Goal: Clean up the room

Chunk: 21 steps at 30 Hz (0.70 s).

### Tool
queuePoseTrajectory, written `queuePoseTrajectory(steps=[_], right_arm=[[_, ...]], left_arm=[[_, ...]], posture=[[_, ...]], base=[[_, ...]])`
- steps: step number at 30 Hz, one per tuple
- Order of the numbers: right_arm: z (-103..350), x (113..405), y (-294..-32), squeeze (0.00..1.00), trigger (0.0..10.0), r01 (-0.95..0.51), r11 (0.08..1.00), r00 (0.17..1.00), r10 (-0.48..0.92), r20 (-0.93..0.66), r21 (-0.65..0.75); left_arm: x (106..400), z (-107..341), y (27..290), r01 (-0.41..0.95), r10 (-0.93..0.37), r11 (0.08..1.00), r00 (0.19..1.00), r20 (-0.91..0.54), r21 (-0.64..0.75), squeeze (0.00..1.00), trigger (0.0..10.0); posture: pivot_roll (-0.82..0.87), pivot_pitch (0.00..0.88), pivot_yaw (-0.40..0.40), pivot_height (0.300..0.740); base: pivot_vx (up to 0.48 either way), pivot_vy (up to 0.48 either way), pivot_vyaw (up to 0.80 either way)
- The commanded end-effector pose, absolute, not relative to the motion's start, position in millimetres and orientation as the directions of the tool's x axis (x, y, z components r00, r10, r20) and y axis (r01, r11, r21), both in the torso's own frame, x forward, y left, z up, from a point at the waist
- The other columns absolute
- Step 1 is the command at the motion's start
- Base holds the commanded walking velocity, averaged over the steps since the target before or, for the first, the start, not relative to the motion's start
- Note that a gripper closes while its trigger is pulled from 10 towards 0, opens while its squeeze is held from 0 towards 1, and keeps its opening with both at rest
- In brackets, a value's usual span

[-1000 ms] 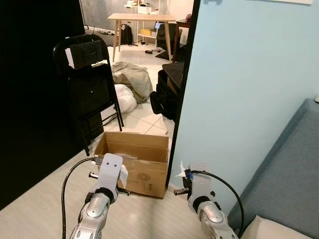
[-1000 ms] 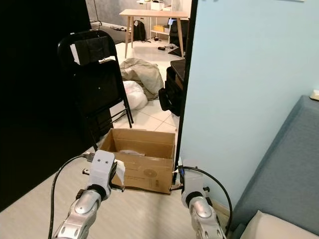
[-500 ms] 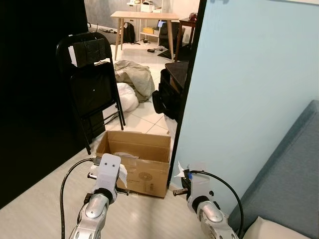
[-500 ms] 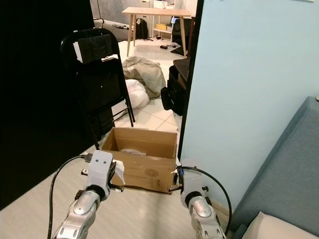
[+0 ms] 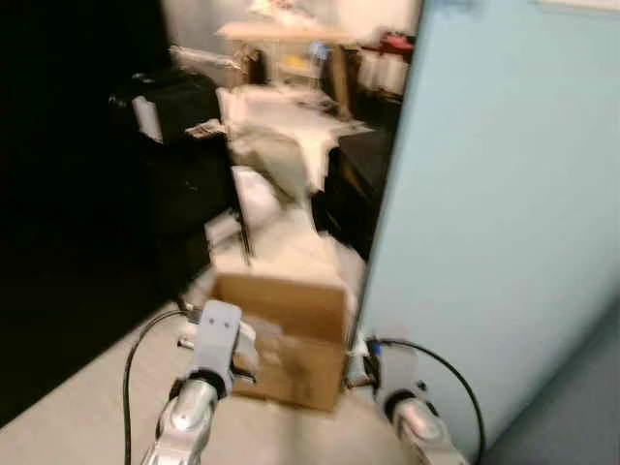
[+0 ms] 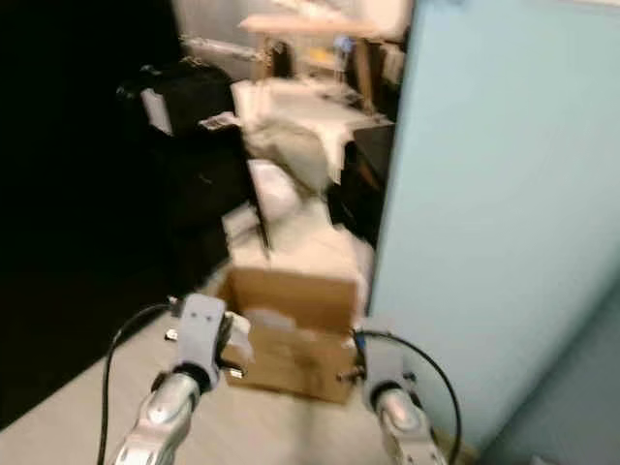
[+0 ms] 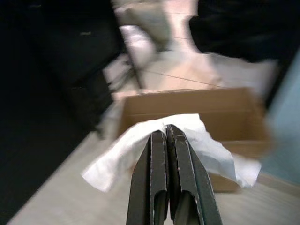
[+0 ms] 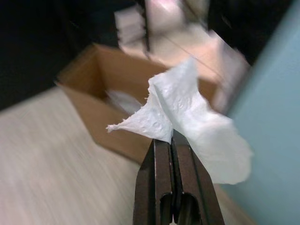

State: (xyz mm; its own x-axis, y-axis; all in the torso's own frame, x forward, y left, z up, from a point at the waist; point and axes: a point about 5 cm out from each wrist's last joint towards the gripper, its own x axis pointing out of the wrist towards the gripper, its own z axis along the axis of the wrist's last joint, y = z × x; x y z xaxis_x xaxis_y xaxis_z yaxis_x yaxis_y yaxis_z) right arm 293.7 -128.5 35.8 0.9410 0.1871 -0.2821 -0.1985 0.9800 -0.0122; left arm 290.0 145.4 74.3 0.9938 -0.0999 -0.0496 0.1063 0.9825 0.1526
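While view blurs, my left gripper [image 7: 165, 136] pinches tissue [image 7: 206, 150], my right gripper [image 8: 171, 140] pinches paper towel [image 8: 192, 117]; cardboard box [image 5: 286, 334] ahead on floor, nearer left gripper.

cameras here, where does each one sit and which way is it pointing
Left and right eye views: on the head, looking forward and down, blurred; both silver arms reach toward a cardboard box beside a light blue wall.
Left wrist view: on the left wrist, along the left hand, pinching a white tissue.
Right wrist view: on the right wrist, along the right hand, pinching another tissue.
Shared: the open cardboard box appears in every view.
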Motion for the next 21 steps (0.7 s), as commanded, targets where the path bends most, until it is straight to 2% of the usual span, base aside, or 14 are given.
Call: queuePoseTrajectory(steps=[1, 21], right_arm=[[28.9, 287.9, -124.6, 0.00, 10.0, -0.211, 0.977, 0.931, 0.200, -0.305, -0.003], [27.6, 287.8, -122.8, 0.00, 10.0, -0.218, 0.976, 0.928, 0.208, -0.309, 0.003]], left_arm=[[288.1, 70.5, 148.6, 0.101, -0.092, 0.983, 0.993, -0.068, 0.152, 0.00, 10.0], [286.8, 71.3, 150.3, 0.111, -0.101, 0.980, 0.992, -0.069, 0.165, 0.00, 10.0]], posture=[[0.01, 0.017, -0.020, 0.740], [0.02, 0.024, -0.024, 0.740]], base=[[0.371, 0.000, 0.00], [0.368, 0.000, 0.00]])
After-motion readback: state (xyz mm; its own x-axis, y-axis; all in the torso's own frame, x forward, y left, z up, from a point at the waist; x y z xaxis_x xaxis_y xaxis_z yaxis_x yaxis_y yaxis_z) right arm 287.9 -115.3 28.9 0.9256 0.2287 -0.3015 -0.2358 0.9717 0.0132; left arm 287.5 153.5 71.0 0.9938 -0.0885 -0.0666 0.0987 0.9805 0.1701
